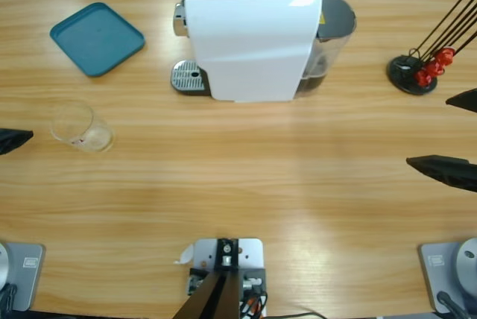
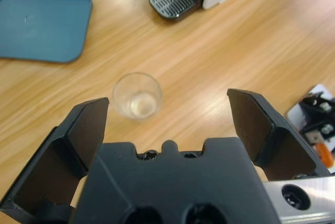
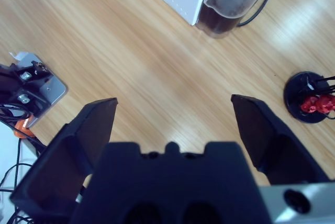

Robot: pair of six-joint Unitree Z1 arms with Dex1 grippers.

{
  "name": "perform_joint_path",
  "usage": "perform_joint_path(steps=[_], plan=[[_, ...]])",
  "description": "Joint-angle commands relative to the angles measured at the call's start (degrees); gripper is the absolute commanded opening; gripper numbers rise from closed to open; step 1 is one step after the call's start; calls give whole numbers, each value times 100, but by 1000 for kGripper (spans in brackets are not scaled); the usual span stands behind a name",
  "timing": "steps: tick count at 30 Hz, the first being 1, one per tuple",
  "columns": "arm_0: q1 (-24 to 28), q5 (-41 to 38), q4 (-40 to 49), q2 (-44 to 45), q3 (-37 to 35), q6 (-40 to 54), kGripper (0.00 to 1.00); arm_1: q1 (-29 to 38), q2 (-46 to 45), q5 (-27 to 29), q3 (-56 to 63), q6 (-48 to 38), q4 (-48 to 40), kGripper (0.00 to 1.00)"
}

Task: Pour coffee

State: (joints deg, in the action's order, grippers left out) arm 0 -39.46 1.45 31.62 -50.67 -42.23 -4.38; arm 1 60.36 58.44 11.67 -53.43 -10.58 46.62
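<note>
A small clear tumbler (image 1: pixel 80 127) stands upright at the left of the high view, mouth up, no dark coffee visible inside; in the left wrist view it sits ahead of the left gripper (image 2: pixel 167 114), whose jaws are spread wide and hold nothing. The right gripper (image 3: pixel 175 122) is likewise spread over bare table (image 1: pixel 246 177). A white coffee machine (image 1: pixel 250 39) stands top centre, a teal tray (image 1: pixel 97 38) upper left. No readable writing.

Bare table (image 1: pixel 246 177) lies open before the coffee machine (image 1: pixel 250 43); the tumbler (image 1: pixel 78 127) stands alone at left.
</note>
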Motion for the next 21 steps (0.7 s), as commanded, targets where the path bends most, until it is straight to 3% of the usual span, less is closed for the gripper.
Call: perform_joint_path(steps=[1,4,7,14,21], plan=[[-4,-331,-1181,-578,720,-140,977,-59,2,-77,298,272,-131,1000],[-2,-171,-1837,-722,1379,-142,977,-59,-8,-84,303,275,-136,1000],[-1,38,-1935,-534,1689,-116,977,-59,-52,-84,316,325,-127,1000],[-6,729,-1985,-1158,1472,8,973,-59,97,-49,272,486,-222,1000],[-1,750,-2143,-1562,1495,-43,973,-61,145,-16,272,508,-259,1000]])
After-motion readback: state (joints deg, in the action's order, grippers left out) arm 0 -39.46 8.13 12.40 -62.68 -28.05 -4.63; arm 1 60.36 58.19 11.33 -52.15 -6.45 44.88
